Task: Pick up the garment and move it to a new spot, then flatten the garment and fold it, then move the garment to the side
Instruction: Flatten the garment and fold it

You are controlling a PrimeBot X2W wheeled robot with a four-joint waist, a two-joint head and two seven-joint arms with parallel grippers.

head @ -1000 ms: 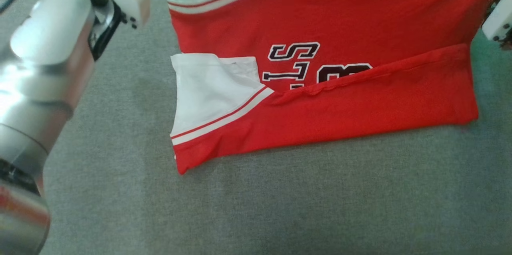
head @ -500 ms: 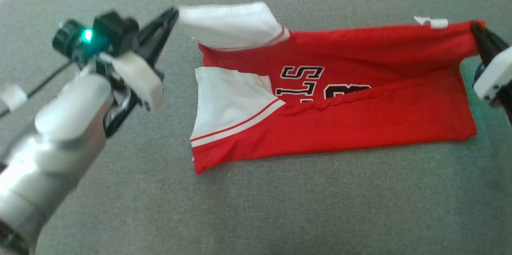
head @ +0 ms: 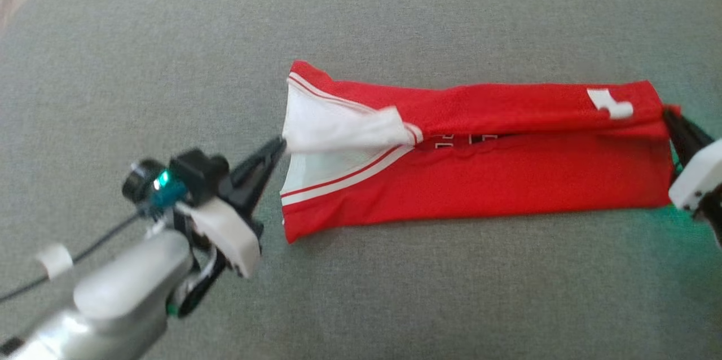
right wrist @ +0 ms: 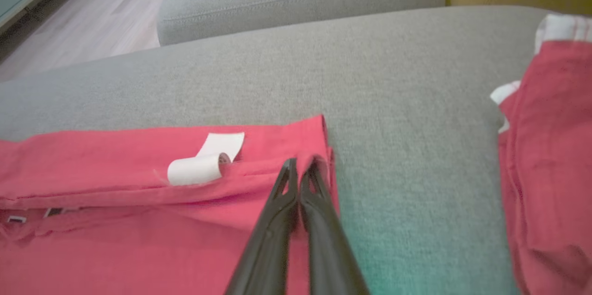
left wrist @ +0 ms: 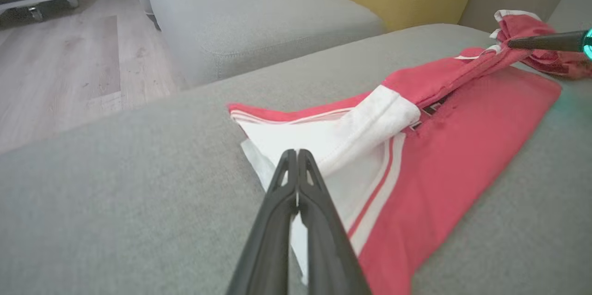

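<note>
A: Where is the garment (head: 479,179) now?

B: It lies on the grey cushion (head: 395,292), folded into one long band. The long axis runs from the left gripper (head: 280,145) to the right gripper (head: 668,114), with one gripper at each end.

A: And the jaws?

B: Both are pressed together. The left pinches the white sleeve (head: 344,128), the right pinches the red hem.

A: How many things?

B: One garment, two grippers, one white label (head: 609,103). A further red cloth (right wrist: 545,170) lies apart; I cannot tell what it is.

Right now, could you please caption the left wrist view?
Left gripper fingers pinch the white sleeve of the red garment on a grey cushion.
</note>
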